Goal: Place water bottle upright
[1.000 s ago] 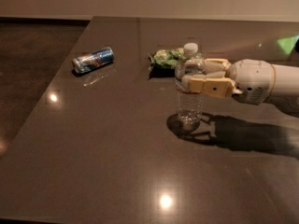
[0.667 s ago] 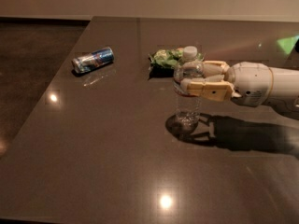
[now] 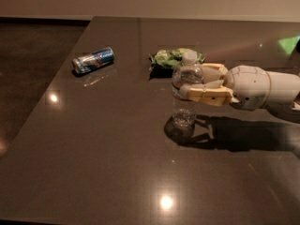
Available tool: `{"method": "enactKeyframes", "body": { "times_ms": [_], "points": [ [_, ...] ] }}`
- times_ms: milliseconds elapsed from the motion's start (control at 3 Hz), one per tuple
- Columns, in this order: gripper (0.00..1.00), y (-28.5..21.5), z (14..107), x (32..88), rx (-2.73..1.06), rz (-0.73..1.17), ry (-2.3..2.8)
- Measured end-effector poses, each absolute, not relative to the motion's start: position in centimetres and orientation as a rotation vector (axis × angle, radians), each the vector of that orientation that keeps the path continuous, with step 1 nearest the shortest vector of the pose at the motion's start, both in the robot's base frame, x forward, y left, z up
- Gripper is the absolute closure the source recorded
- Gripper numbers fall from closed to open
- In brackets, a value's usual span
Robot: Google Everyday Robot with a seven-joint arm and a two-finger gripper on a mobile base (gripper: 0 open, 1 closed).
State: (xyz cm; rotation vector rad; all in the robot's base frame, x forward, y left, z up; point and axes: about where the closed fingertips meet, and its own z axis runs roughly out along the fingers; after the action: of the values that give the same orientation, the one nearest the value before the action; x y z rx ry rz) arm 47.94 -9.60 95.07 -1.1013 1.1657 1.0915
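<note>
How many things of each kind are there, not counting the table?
1 bottle, upright, between the fingers of the gripper reaching in from the right
1 can, lying on its side
1 green bag
Total: 3

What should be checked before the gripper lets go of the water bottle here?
1. The water bottle stands upright: ok.
2. The gripper is around the bottle's upper half, reaching in from the right: ok.
3. The bottle's base rests on the table: cannot tell.
4. The drink can lies well apart from the bottle: ok.
5. There is a gap between the bottle and the green packet behind it: ok.
</note>
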Motion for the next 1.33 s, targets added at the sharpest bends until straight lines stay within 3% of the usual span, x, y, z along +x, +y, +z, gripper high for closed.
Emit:
{"method": "enactKeyframes", "body": {
  "times_ms": [333, 1000, 1333],
  "points": [
    [0.51, -9.5, 94.31, 47.96, -1.126, 1.112, 1.16],
    [0.05, -9.31, 93.93, 48.02, -1.138, 1.128, 1.161],
    [0.0, -9.15, 93.98, 47.99, -1.14, 1.129, 1.159]
  ]
}}
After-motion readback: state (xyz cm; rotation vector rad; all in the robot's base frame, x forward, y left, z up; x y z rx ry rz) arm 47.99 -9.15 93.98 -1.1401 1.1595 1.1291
